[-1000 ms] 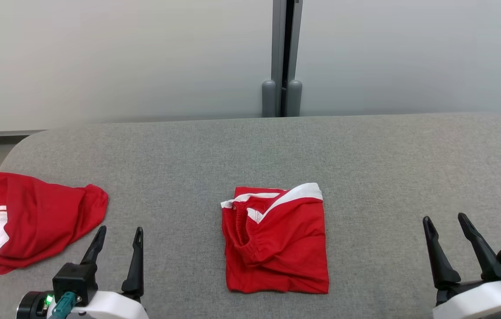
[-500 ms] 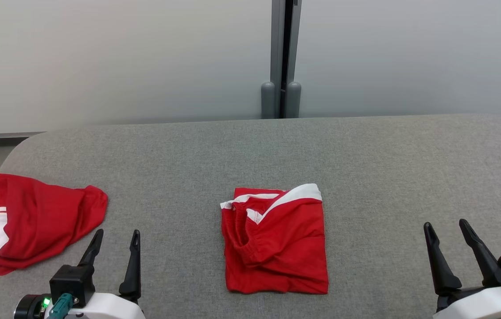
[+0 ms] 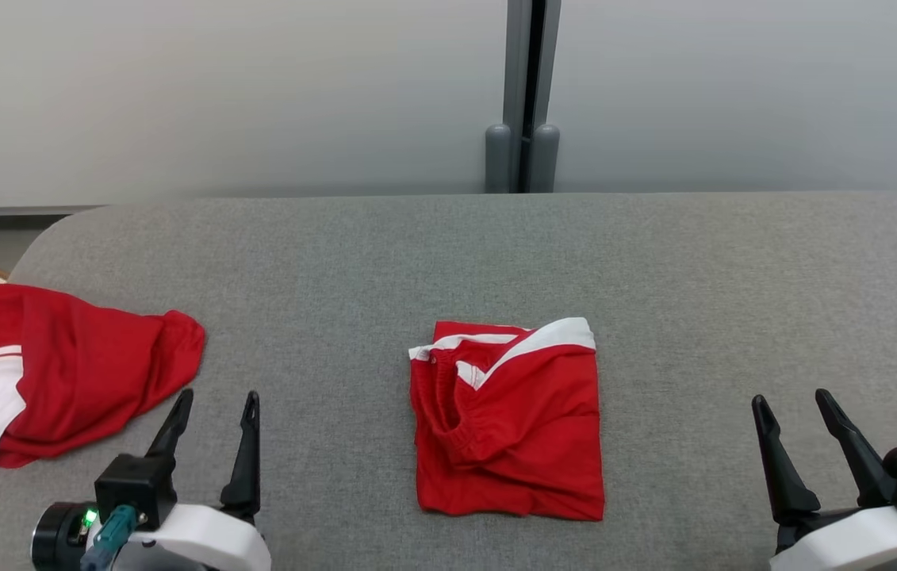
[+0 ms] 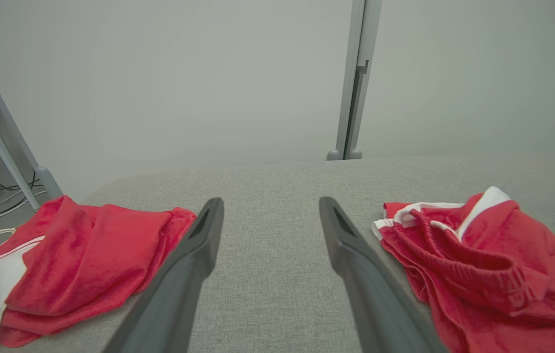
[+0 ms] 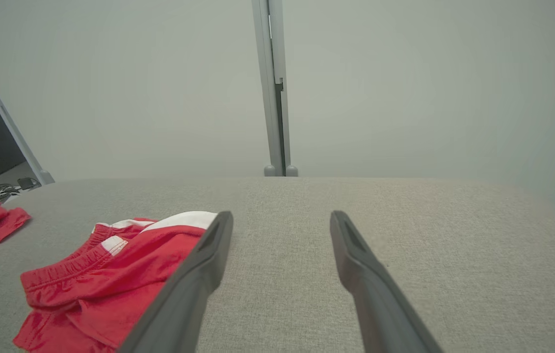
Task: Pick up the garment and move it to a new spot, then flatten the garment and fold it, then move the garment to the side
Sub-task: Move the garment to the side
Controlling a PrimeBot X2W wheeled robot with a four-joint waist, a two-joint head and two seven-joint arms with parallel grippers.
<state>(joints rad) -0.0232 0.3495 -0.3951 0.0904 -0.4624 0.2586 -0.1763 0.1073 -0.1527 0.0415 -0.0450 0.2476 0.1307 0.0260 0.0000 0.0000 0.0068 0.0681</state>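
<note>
My left claw (image 3: pixel 218 394) is spread wide and empty over the near side of the table (image 3: pixel 337 262). My right claw (image 3: pixel 790 396) is the same, touching nothing. Between them, slightly farther, the folded garment (image 3: pixel 507 420) lies mid-table. A crumpled garment (image 3: pixel 75 365) lies to the left of my left claw.

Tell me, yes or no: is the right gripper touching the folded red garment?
No: in the head view the right gripper stands open, with bare grey table between its fingers and the folded red garment.
</note>
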